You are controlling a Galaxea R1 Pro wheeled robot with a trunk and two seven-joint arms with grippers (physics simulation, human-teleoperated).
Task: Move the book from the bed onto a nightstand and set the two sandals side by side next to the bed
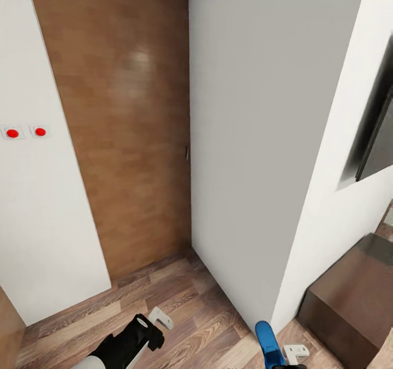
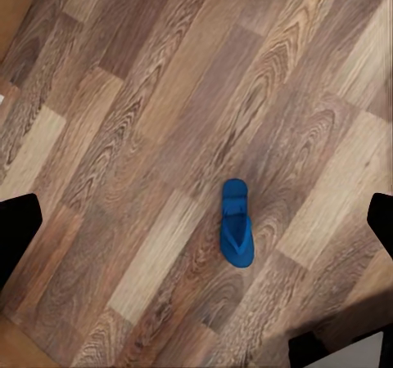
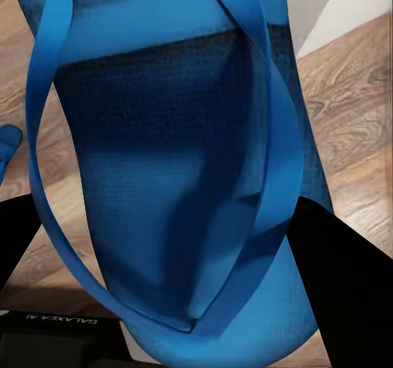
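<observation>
My right end effector [image 3: 168, 253] grips one sandal [image 3: 176, 139]; the other sandal [image 2: 236, 223] lies flat on the floor [image 2: 123, 139] straight below my spread, empty left end effector [image 2: 196, 221], long axis crosswise between its fingers.

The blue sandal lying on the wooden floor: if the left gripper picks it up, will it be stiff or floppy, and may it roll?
The sandal on the floor looks thin and flat, so it probably flexes and is light. It lies flat, so rolling seems unlikely. Its slim straps may be an awkward hold.
</observation>
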